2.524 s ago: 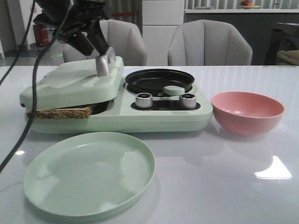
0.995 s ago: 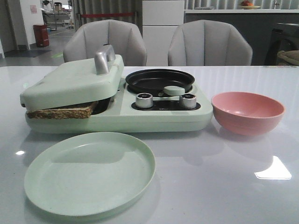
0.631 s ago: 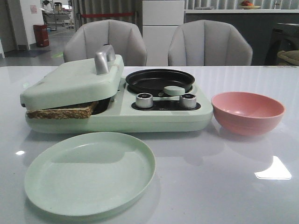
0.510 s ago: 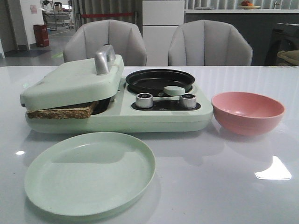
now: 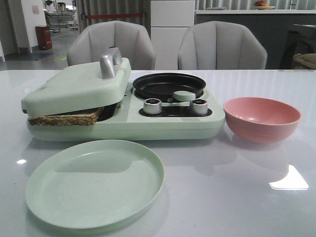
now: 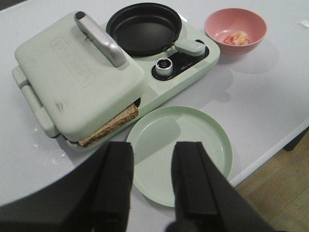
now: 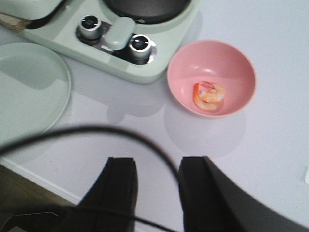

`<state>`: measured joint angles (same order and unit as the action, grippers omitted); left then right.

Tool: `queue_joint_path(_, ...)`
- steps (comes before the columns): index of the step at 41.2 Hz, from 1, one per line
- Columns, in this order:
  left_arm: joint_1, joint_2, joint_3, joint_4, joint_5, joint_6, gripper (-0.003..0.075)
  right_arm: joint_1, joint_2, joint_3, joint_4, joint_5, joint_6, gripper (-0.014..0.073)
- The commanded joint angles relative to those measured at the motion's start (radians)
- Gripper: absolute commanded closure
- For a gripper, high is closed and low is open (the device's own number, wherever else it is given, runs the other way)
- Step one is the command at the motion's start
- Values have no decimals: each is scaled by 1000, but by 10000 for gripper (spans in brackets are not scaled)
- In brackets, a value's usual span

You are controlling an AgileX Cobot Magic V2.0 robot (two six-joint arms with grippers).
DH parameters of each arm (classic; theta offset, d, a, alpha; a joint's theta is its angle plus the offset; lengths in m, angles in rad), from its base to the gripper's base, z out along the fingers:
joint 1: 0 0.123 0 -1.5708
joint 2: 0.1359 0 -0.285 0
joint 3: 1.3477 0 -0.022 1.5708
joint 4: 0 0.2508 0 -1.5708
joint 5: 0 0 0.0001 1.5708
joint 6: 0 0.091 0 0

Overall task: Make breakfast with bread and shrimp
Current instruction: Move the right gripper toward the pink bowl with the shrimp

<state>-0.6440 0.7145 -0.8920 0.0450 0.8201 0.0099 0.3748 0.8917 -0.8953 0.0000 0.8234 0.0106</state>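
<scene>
Bread under press lid, shrimp in pink bowl

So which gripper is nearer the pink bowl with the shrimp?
Right, judging by the wrist views. The right gripper hangs open above the table with the pink bowl and shrimp close ahead. The left gripper, also open, hovers over the green plate, the bowl far off.

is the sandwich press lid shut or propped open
Lowered but not fully shut: the lid rests tilted on the bread, whose edge sticks out at the front.
</scene>
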Motion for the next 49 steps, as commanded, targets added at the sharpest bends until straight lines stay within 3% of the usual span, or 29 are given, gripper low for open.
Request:
queue_joint_path(1, -8, -1, -29, 4, -81, -10, 433, -53, 17, -26, -36, -52, 49, 251)
queue_joint_path(11, -8, -1, -29, 4, -81, -10, 433, -306, 128, -26, 0, -3, 26, 251)
queue_joint_path(20, -8, -1, -29, 4, -83, -10, 442, -516, 274, -26, 314, -5, -246, 249)
queue_joint_path(27, -8, -1, -29, 6, -88, -10, 442, -516, 352, -45, 424, -18, -384, 249)
queue_joint_path(49, -8, -1, -29, 4, -104, -10, 443, -491, 620, -281, 428, -22, -386, 249)
